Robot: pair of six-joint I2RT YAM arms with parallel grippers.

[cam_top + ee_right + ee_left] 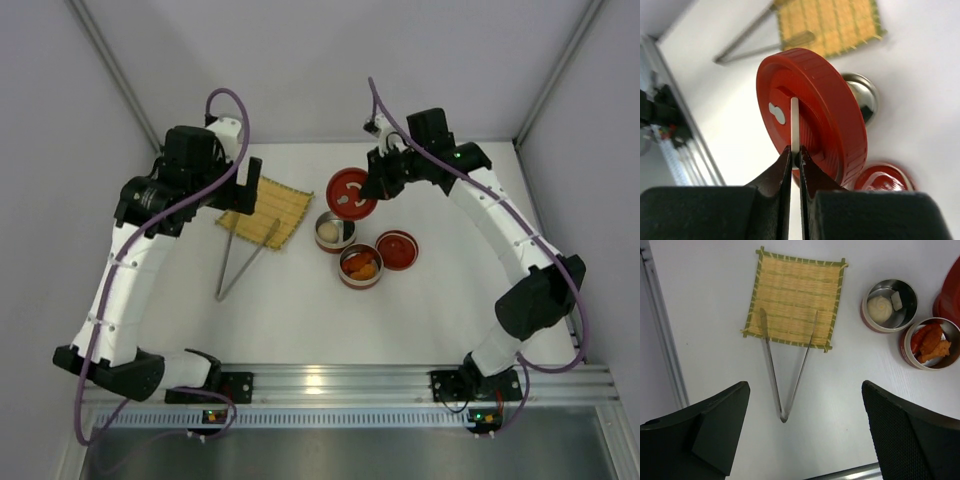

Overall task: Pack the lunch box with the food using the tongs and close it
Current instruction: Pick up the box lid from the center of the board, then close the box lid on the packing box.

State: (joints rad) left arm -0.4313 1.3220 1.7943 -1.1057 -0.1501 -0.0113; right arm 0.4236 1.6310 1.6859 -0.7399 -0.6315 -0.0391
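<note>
White tabletop [300,320] walled in by pale grey panels lies under both arms.

The main risk is at the right gripper [795,156]. Its fingers are pressed tight on a thin white tab [795,120] on the face of the red lid [825,115], and nothing else holds the lid. The lid hangs on edge, its face turned sideways, so it could pivot on the tab or slip out. If it comes down at this tilt, I judge it would land crooked on a rim rather than seat.

Below and beyond these fingers are the first steel tin [863,97], partly hidden by the lid, and a second red lid [885,177] flat on the table. Which lid fits which tin I cannot tell, so a mismatch is possible.

In the second tin [910,356], right of the left gripper, the orange and red pieces [932,342] lean up toward the rim and might stop a lid closing. The white round piece [880,309] sits low in the first tin.

The left gripper [805,390] is spread wide, holds nothing and looks down at a slant. The tongs [785,370] lie just ahead between its fingers, joined end nearest, tips on the yellow mat [795,295]. Dropping here could knock them.

The right arm reaches forward, elbow out, wrist turned inward. The left arm arches up with its wrist bent down.
</note>
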